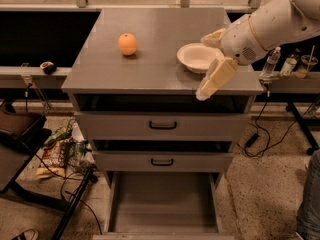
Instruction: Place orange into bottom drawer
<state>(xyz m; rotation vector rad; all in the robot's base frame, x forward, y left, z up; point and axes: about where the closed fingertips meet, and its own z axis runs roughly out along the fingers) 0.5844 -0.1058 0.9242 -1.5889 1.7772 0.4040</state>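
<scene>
Gripper spread wide near white bowl on cabinet top; orange well apart; bottom drawer pulled open.

The cream plastic pincer is hovering over the matt grey worktop, at its front right edge, beside the smooth white bowl

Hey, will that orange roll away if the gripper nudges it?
Likely yes: the orange is round and sits free on the flat cabinet top. Its skin looks smooth, so it may slip. The gripper is by the bowl.
</scene>
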